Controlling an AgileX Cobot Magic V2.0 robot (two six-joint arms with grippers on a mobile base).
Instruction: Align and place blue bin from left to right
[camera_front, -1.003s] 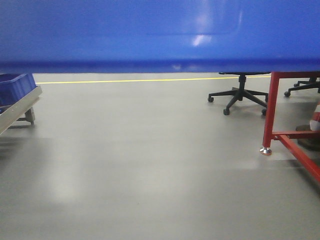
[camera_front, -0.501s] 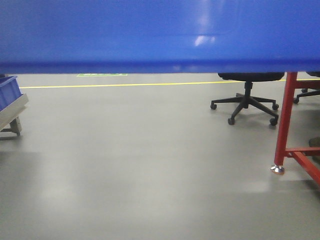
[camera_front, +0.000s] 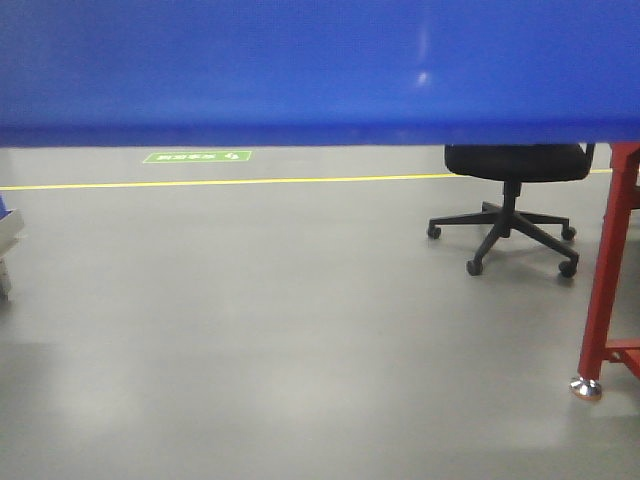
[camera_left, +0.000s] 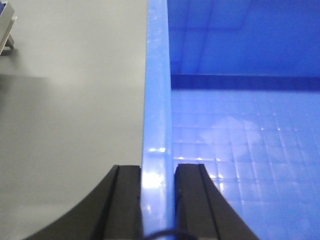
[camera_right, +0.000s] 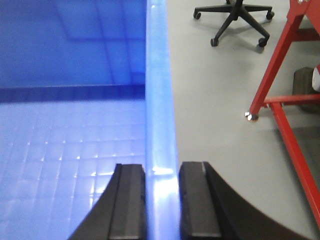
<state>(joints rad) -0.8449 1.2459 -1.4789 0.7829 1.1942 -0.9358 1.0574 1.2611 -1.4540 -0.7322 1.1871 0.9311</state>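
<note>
The blue bin (camera_front: 300, 70) fills the top of the front view, its smooth wall hanging above the grey floor. In the left wrist view my left gripper (camera_left: 157, 175) is shut on the bin's left rim (camera_left: 156, 100), one black finger on each side of it. The bin's gridded floor (camera_left: 250, 165) shows to the right of that rim. In the right wrist view my right gripper (camera_right: 162, 172) is shut on the right rim (camera_right: 159, 75) in the same way, with the bin's inside (camera_right: 65, 150) to its left.
A black office chair (camera_front: 515, 195) stands at the right on the floor. A red frame leg (camera_front: 608, 270) with a metal foot is at the far right. A yellow floor line (camera_front: 220, 182) and a green floor sign (camera_front: 197, 156) lie beyond. A grey cart edge (camera_front: 6, 235) shows at the far left.
The view has moved forward across the floor: the chair and red leg shifted right and grew nearer, the cart with navy bins slid out at the left. The bin stays held.
</note>
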